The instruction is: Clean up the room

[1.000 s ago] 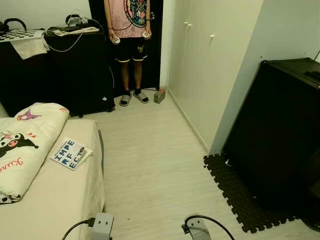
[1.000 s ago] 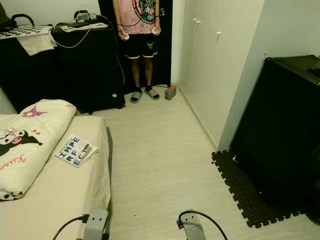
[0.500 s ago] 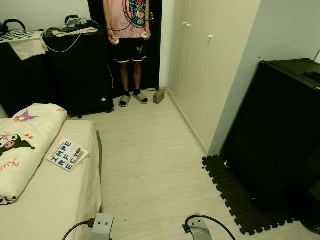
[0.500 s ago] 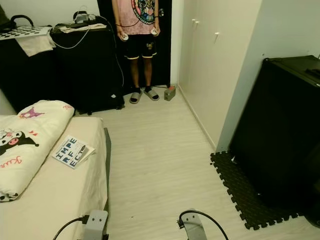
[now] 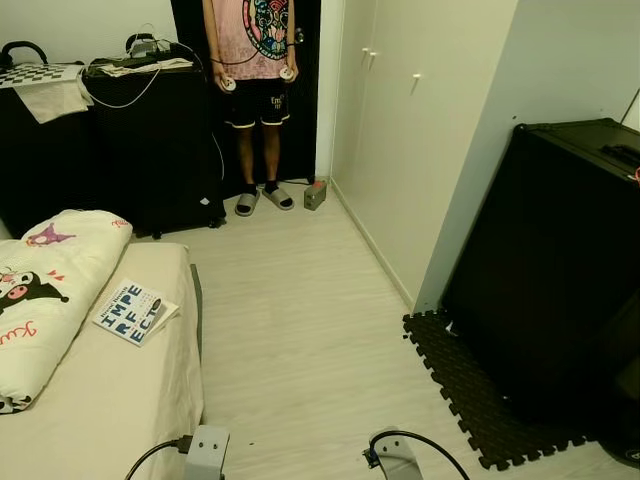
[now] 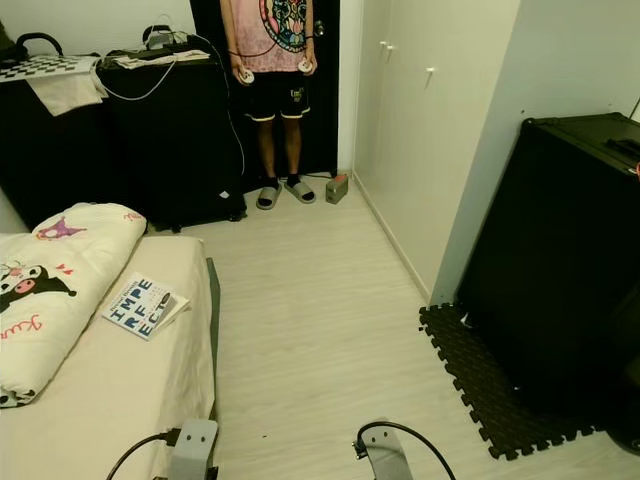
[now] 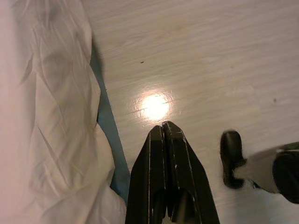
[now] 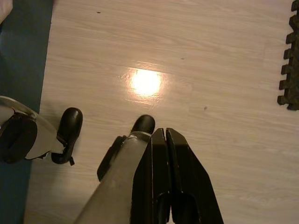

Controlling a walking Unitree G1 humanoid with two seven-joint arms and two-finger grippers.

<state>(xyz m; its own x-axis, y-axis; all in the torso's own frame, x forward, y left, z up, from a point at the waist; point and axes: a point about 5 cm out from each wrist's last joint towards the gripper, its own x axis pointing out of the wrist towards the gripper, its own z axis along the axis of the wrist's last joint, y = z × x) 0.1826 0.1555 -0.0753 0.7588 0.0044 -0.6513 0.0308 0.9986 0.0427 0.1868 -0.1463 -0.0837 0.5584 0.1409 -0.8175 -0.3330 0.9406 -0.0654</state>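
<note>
A bedroom with a pale wood floor [image 5: 300,330]. The bed [image 5: 110,400] is the landmark: a book [image 5: 135,310] lies on its bare sheet, just beside a cartoon-print duvet [image 5: 45,290]. Beyond the bed's head a person [image 5: 255,90] stands in a dark doorway. Across the floor from the bed sits a black cabinet [image 5: 560,270] on a foam mat [image 5: 470,400]. The left gripper [image 7: 163,128] hangs over the floor beside the bed's edge, fingers clenched together, holding nothing. The right gripper [image 8: 161,133] hangs likewise, clenched and empty.

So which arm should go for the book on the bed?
Probably the left. The book lies on the bed on the robot's left; left gripper hangs shut beside the bed's sheet, right gripper over bare floor.
</note>
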